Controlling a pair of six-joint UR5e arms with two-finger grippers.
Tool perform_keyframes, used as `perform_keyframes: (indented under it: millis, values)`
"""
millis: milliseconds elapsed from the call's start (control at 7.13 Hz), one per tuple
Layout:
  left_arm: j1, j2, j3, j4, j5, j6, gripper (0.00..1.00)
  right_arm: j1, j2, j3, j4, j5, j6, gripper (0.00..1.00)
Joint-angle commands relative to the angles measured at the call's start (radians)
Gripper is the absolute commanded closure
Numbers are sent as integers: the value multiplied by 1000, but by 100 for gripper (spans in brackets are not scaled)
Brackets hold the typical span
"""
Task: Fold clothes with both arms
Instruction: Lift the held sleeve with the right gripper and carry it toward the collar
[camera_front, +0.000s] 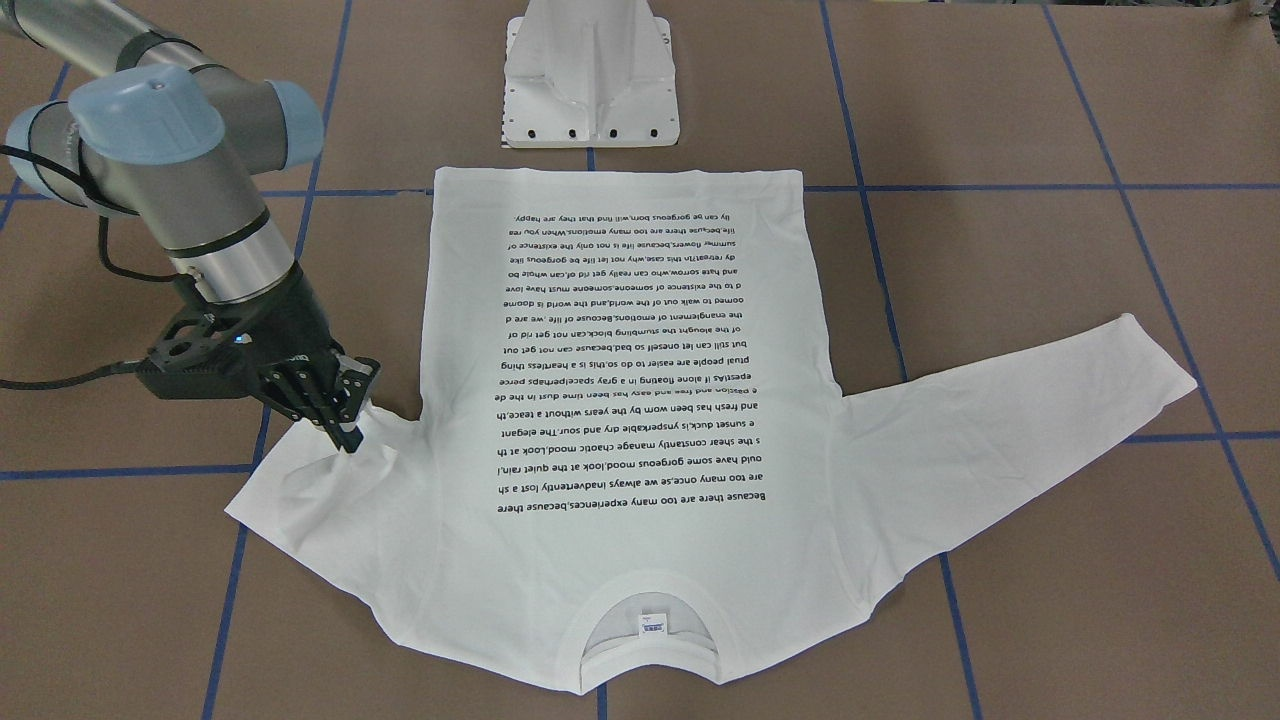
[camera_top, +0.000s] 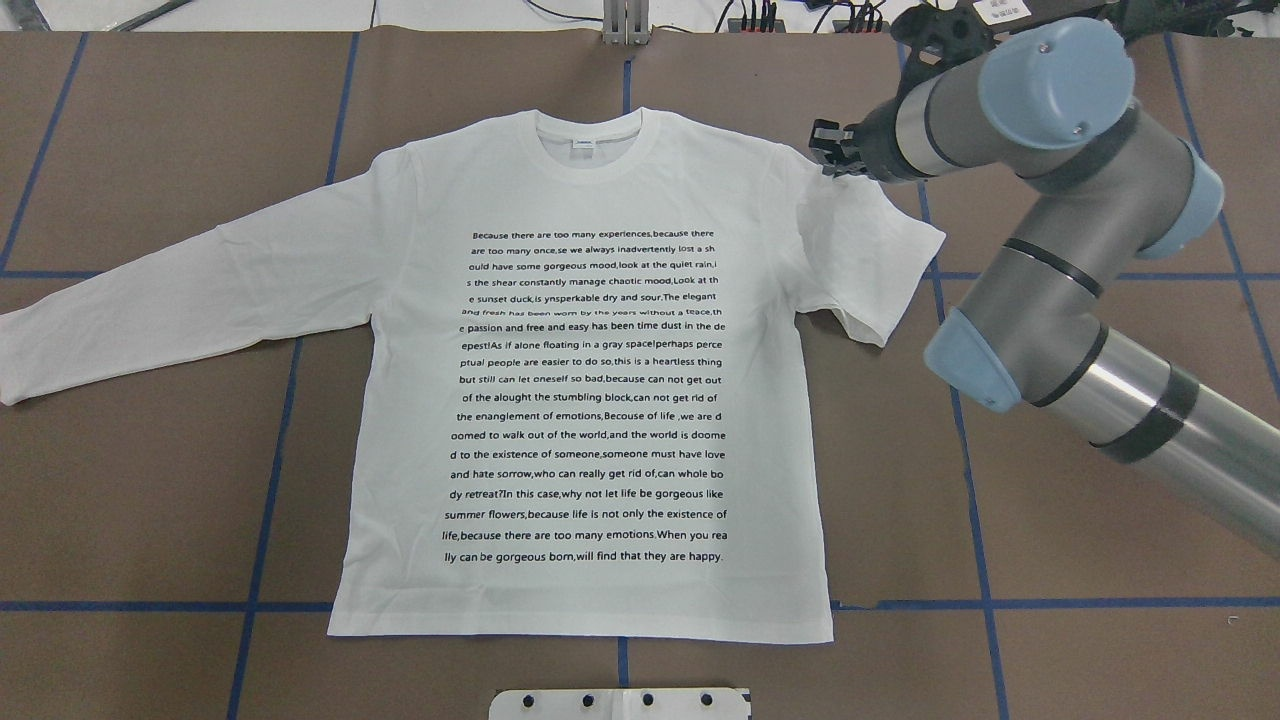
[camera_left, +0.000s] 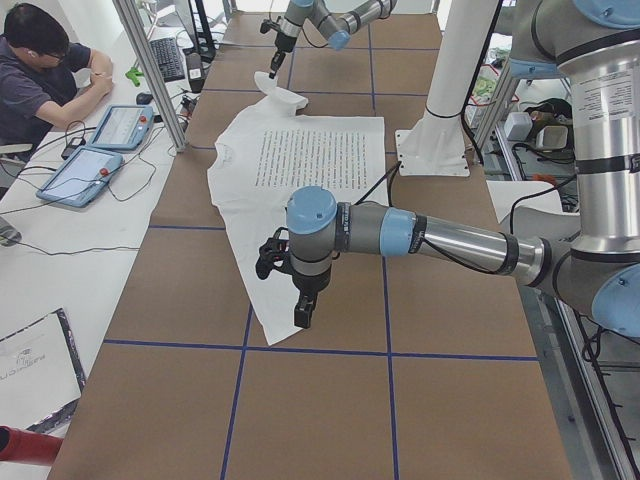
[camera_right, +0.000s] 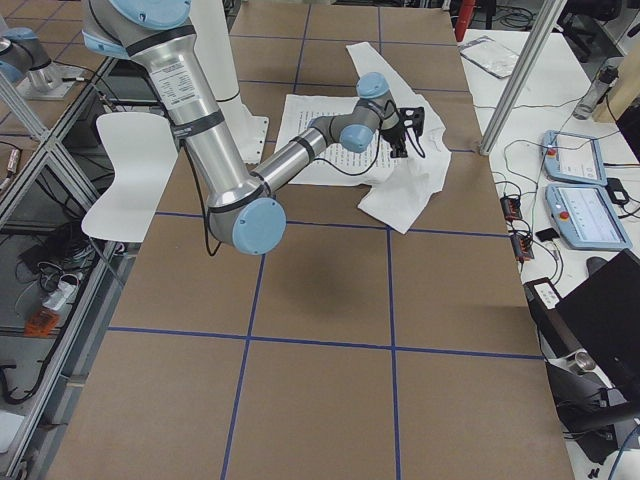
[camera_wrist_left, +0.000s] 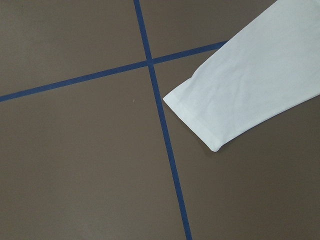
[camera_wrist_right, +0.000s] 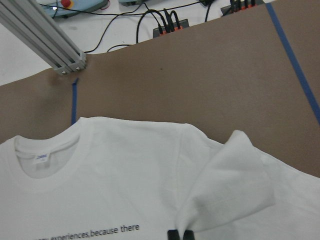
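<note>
The T-shirt (camera_top: 600, 200) is lying flat and print-up in the middle of the table (camera_top: 150, 500), probably spread like this so each fold can land cleanly. In the overhead view its long axis is running from top to bottom of the frame, with the collar (camera_top: 590, 172) pointing to the top and the hem (camera_top: 580, 632) to the bottom.

The right gripper (camera_front: 347, 436) is raised above the table at the shoulder in the upper right of that view. Its fingers (camera_wrist_right: 174, 234) are clenched on a bunch of cloth from the right-hand sleeve (camera_top: 870, 250), which is doubled back on itself. This looks like the sleeve being brought in over the body.

The other sleeve (camera_top: 180, 290) is reaching out to the frame's left edge, slanting slightly downward. The left gripper (camera_left: 303, 312) is hanging above its cuff (camera_wrist_left: 200, 117), apparently lining up to take it. Its fingers are released.
</note>
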Motion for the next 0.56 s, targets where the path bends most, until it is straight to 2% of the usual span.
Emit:
perform_keyframes:
  millis: [0, 140, 280, 421]
  values:
    - [0, 0, -1, 2, 0, 0, 0, -39, 190, -96, -5, -48, -1, 100]
    - [0, 0, -2, 0, 0, 0, 0, -87, 286, -171, -5, -107, -3, 100]
    - [0, 0, -2, 2, 0, -1, 0, -165, 330, -220, 24, -220, 0, 100]
    - [0, -1, 5, -3, 0, -4, 0, -225, 330, -254, 115, -265, -1, 100]
